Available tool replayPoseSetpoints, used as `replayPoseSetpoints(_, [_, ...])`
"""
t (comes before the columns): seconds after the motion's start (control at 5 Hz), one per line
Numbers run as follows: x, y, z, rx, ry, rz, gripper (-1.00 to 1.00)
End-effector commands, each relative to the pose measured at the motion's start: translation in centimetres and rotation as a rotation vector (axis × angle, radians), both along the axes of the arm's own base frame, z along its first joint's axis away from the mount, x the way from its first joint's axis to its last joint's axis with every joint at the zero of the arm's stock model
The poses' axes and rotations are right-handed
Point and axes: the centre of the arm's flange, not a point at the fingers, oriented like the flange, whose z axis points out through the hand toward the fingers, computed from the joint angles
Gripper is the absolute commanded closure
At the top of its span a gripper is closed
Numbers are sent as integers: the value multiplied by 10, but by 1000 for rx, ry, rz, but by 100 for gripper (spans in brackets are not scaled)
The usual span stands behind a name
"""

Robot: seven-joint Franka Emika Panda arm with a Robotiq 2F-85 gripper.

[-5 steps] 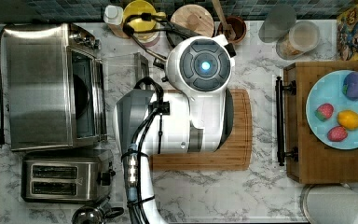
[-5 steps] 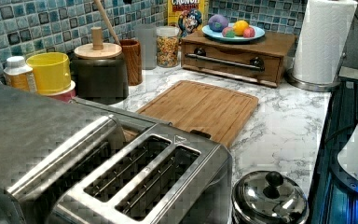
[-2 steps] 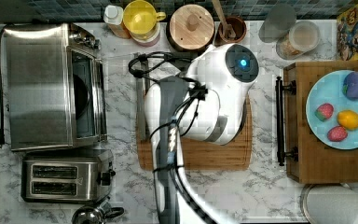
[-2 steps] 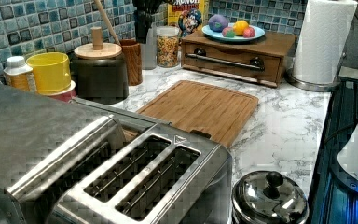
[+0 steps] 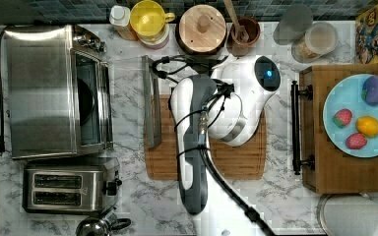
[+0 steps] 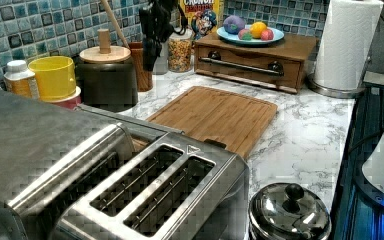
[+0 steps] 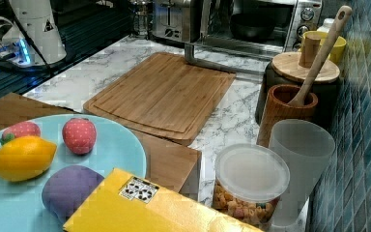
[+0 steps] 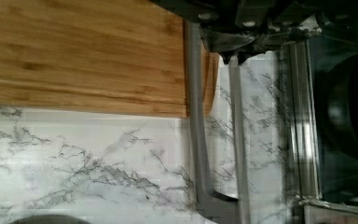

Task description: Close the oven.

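The oven [image 5: 44, 91] stands at the top view's left, and its glass door [image 5: 128, 98] is folded down flat onto the counter. Its metal bar handle [image 5: 150, 101] lies along the cutting board's edge. The dark interior [image 7: 256, 21] is exposed in the right view. My gripper [image 6: 151, 47] hangs above the counter near the back jars, well above the door's handle end. In the wrist view the gripper [image 8: 233, 58] is shut and holds nothing. It sits well above the handle bar [image 8: 196, 121], without touching it.
A bamboo cutting board [image 5: 236, 157] lies under my arm. A two-slot toaster [image 5: 66, 187] and a pot lid [image 6: 289, 212] are beside the oven. Jars, a yellow cup [image 5: 148, 19] and a utensil holder [image 5: 243, 32] line the back. A wooden box [image 5: 325, 167] carries a fruit plate.
My arm has swung toward the top view's right, away from the oven body, and the gripper has come into the left view by the jars. The oven door stays down.
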Motion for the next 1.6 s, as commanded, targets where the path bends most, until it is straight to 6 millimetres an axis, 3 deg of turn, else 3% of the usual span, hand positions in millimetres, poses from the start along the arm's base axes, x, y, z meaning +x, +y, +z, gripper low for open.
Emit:
replayPoseSetpoints(0.2, [8,-22,-74,127,-48,28,100])
replayPoseSetpoints(1.0, [25,57,-105,232,-131,130,100])
replayPoseSetpoints(1.2, [31,70,-102,234,-120,149,100])
replayPoseSetpoints(1.4, [31,78,-112,233,-96,146,100])
replayPoseSetpoints(1.6, [34,72,-114,258,-72,97,100])
